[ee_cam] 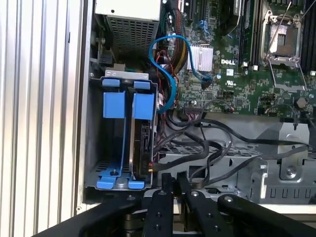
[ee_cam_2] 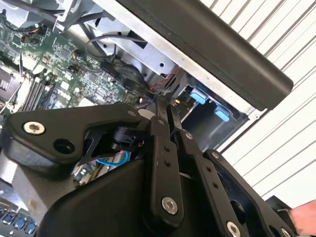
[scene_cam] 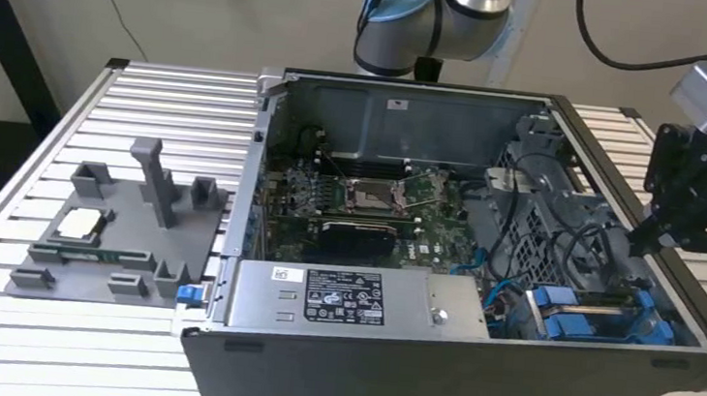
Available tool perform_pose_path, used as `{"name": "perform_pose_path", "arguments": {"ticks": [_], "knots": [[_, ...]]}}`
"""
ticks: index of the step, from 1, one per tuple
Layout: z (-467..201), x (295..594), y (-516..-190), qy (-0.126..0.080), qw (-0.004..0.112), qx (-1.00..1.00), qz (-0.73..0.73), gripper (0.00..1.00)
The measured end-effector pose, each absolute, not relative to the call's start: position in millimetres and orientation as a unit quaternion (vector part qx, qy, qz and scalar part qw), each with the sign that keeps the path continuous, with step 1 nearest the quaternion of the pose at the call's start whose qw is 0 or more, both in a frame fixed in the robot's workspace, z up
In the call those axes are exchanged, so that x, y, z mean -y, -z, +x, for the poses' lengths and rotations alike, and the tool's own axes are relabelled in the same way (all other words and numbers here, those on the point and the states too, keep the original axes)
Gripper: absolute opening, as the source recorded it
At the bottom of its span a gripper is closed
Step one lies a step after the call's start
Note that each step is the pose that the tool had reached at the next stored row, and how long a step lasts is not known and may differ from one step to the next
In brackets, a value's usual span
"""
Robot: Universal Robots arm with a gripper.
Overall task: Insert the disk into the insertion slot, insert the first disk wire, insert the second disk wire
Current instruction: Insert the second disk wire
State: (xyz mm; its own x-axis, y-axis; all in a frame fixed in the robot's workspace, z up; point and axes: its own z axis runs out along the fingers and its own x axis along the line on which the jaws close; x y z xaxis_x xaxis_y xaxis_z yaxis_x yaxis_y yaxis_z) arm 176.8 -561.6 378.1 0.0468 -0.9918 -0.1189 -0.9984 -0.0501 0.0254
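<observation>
We logged the slatted metal bench [scene_cam: 142, 100] running across the whole exterior view. The open computer case [scene_cam: 440, 381] sat on it, from centre to lower right of the frame. The arm [scene_cam: 436, 16] stood at upper centre, behind the case. A grey fixture tray [scene_cam: 101, 261] lay on the bench at left centre, just beside the case. Inside the case, the silver power-supply box [scene_cam: 344, 299] sat at lower centre and the green motherboard [scene_cam: 367, 199] at centre behind it.

The claw [scene_cam: 645, 244] hung at centre right over the case's side wall, tips pointing down into it. In both wrist views its fingers [ee_cam: 160, 202] were drawn nearly together with a slim gap, and we saw nothing between them.

The insertion slot [scene_cam: 575, 321] sat in the lower right of the exterior frame, blue fittings showing. In the first wrist view its grey sheet-metal rim [ee_cam: 126, 75] framed two compartments. The disk [ee_cam: 143, 148] stood upright, edge-on, in the compartment nearer the motherboard, with a blue carrier tab at its end. The claw tips were near the disk's other end; we could not tell if they touched it.

A blue cable [ee_cam: 158, 64] looped between slot and motherboard. Black cables [ee_cam: 212, 148] ran past the claw tips.
</observation>
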Motion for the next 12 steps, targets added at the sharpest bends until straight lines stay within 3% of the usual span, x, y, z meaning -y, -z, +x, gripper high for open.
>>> {"name": "perform_pose_path", "arguments": {"ticks": [3, 4, 7, 12], "knots": [[176.7, 561.6, -378.0, -0.050, 0.032, -0.688, -0.723, 0.19], [176.7, 561.6, -377.9, -0.048, 0.031, -0.689, -0.723, 0.25], [177.0, 561.6, -375.8, -0.041, 0.035, -0.688, -0.723, 0.25], [179.7, 561.7, -375.2, -0.029, 0.023, -0.689, -0.724, 0.25]]}}
